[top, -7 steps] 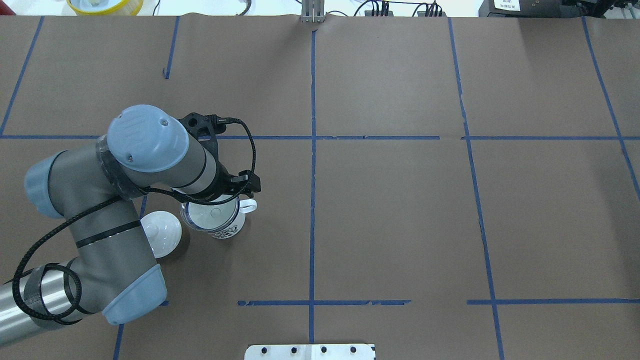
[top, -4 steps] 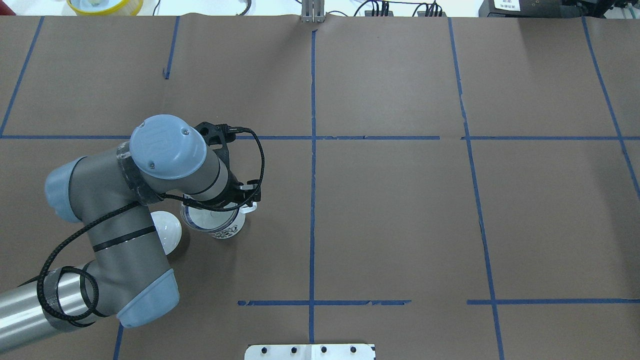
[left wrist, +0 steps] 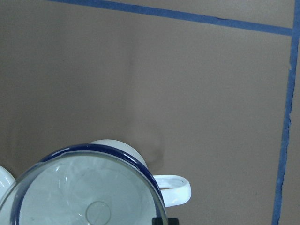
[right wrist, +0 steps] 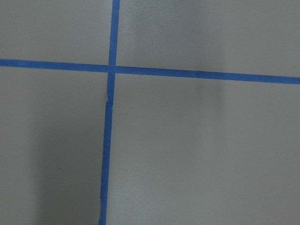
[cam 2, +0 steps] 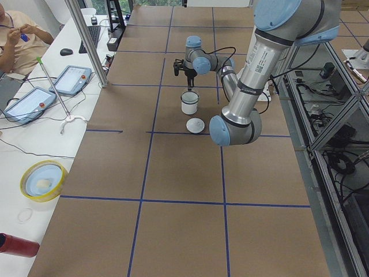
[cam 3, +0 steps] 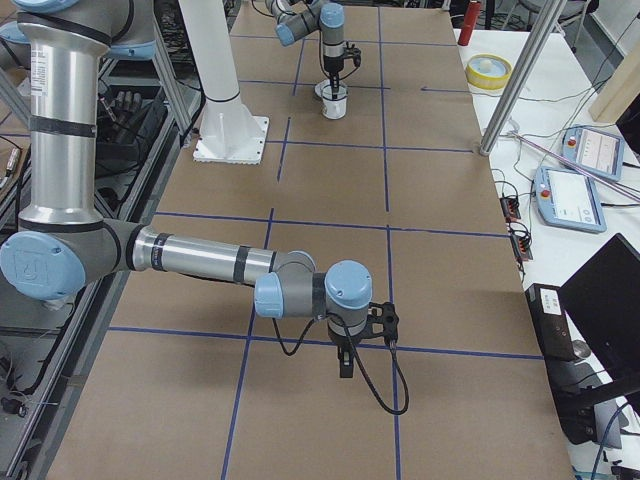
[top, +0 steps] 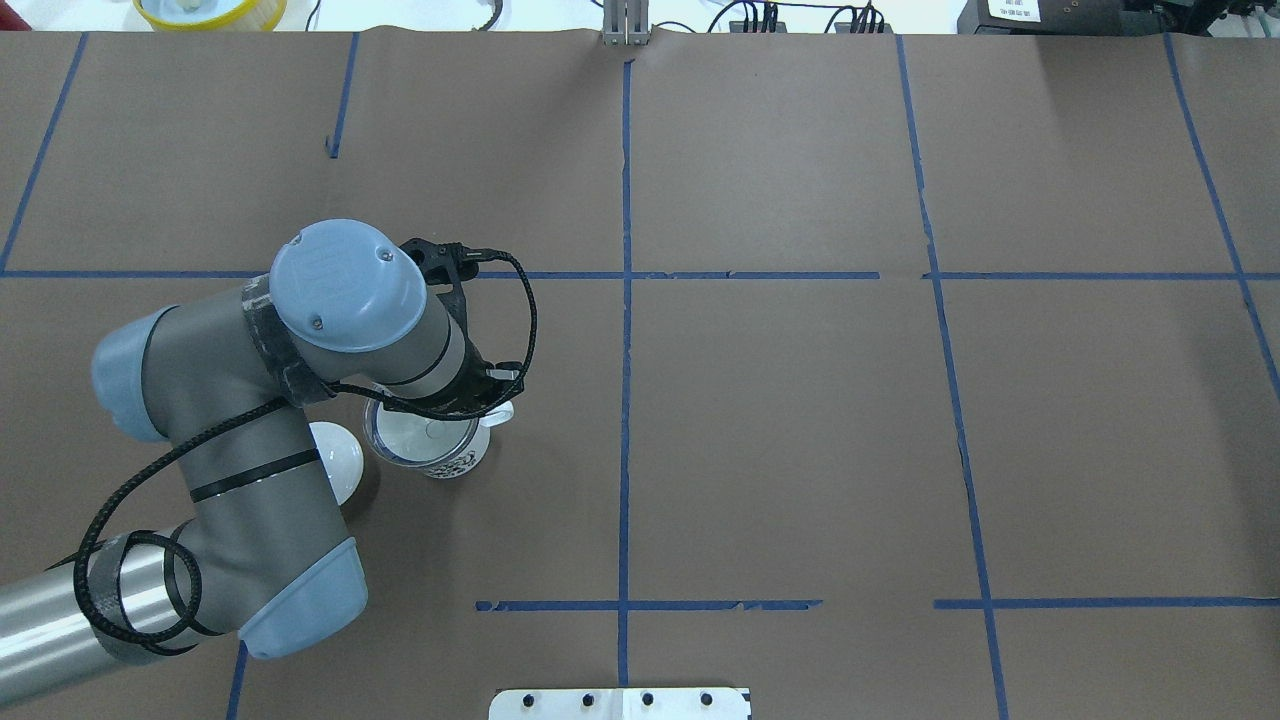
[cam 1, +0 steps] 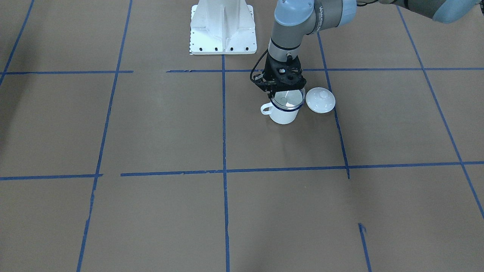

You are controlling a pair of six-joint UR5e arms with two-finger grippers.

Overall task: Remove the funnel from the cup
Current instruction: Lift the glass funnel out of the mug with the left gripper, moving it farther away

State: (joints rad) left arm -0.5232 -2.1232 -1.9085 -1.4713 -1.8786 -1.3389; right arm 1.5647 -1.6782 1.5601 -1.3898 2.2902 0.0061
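The white cup (cam 1: 281,116) with a dark blue rim stands upright on the brown table, its handle (left wrist: 176,190) sticking out sideways. The clear funnel (cam 1: 288,99) sits in its mouth and fills the lower left of the left wrist view (left wrist: 89,197). My left gripper (cam 1: 282,89) points straight down over the cup's handle-side edge and looks shut on the funnel's rim; one dark fingertip (left wrist: 167,221) shows at that rim. In the overhead view the wrist hides the fingers above the cup (top: 455,462). My right gripper (cam 3: 345,365) hangs over bare table far away; I cannot tell its state.
A round white knobbed lid (cam 1: 320,100) lies on the table right beside the cup, partly under my left forearm in the overhead view (top: 340,465). The robot's white base (cam 1: 223,28) stands behind. Blue tape lines cross the brown paper.
My left arm has swung right and settled over the cup, covering more of the lid. The cup has stayed in place.
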